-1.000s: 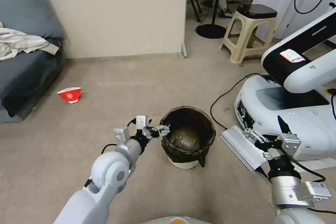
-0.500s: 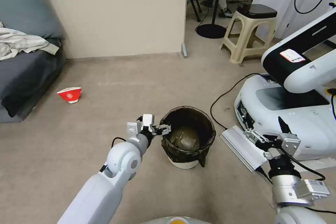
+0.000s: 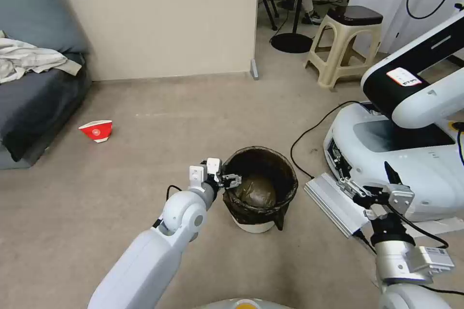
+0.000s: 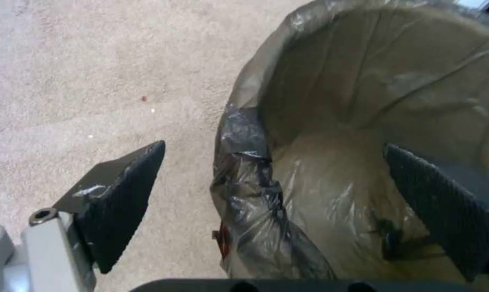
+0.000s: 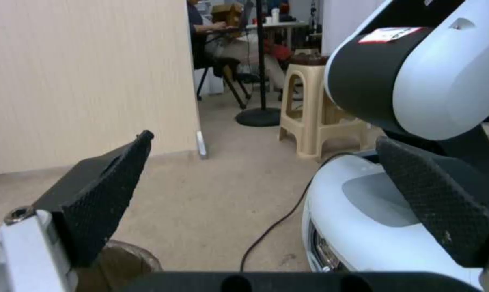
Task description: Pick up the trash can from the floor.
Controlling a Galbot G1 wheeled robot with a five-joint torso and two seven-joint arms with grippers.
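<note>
Currently the left hand sits at the left rim of the trash can, lower centre of the head frame, fingers spread. Left wrist view: the left hand straddles the rim, one finger outside over the floor, the other inside the trash can, with the bag-covered rim between them; whether either pad touches, can't tell. The can stands upright on the floor, dark bag folded over the rim, white base showing at the bottom. Right hand hangs in the lower right of the head frame, well apart from the can, over a grey ribbed panel by a white robot base. Right wrist view shows the right hand wide open, holding nothing. Red-and-white bowl lies on the floor at mid left, near the grey sofa. Beige stool at upper right.
</note>
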